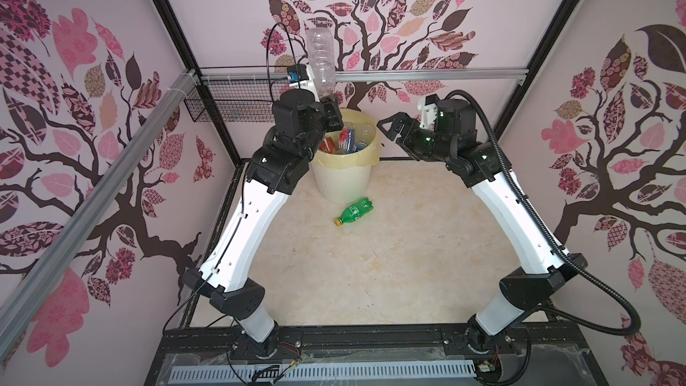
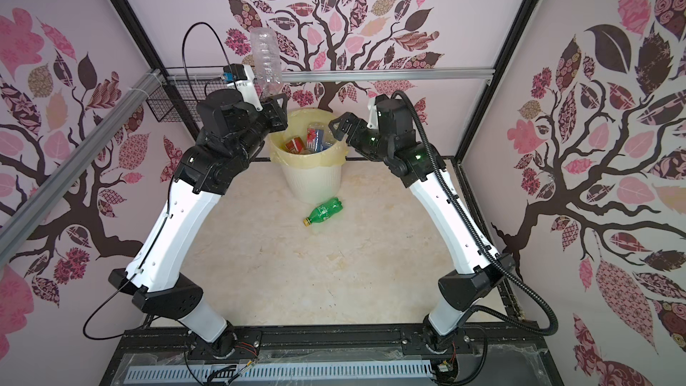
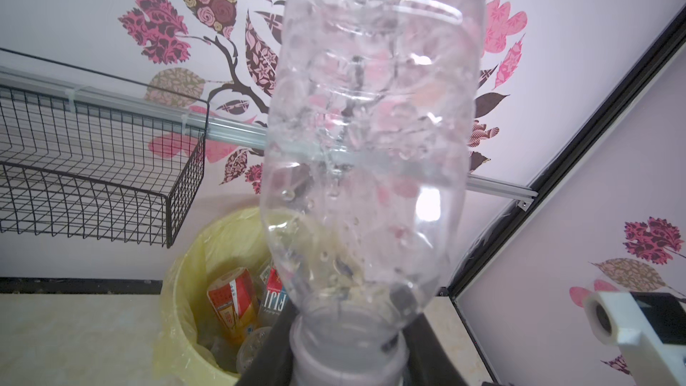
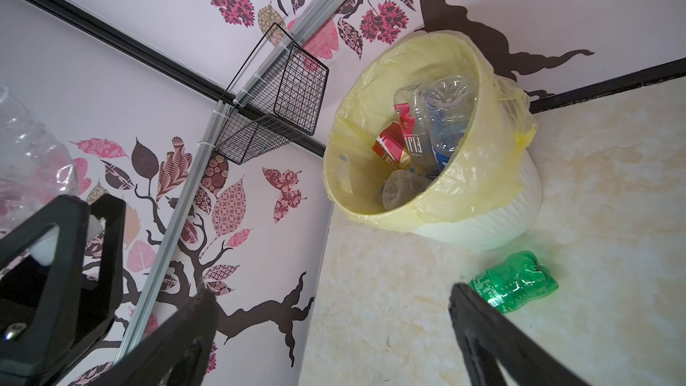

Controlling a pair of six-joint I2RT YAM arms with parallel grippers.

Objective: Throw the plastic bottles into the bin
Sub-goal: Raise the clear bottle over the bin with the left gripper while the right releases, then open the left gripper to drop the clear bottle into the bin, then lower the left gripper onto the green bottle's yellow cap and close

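A large clear plastic bottle stands base-up and neck-down, with my left gripper shut on its neck just above the left rim of the bin. In the left wrist view the bottle fills the middle, and the left gripper clamps its neck. The cream-white ribbed bin, lined with a yellow bag, holds several bottles. A green bottle lies on the floor in front of it. My right gripper is open and empty beside the bin's right rim.
A black wire mesh basket hangs on the back rail, left of the bin. Patterned walls close in the cell on three sides. Pale marble-look floor lies bare between the two arms.
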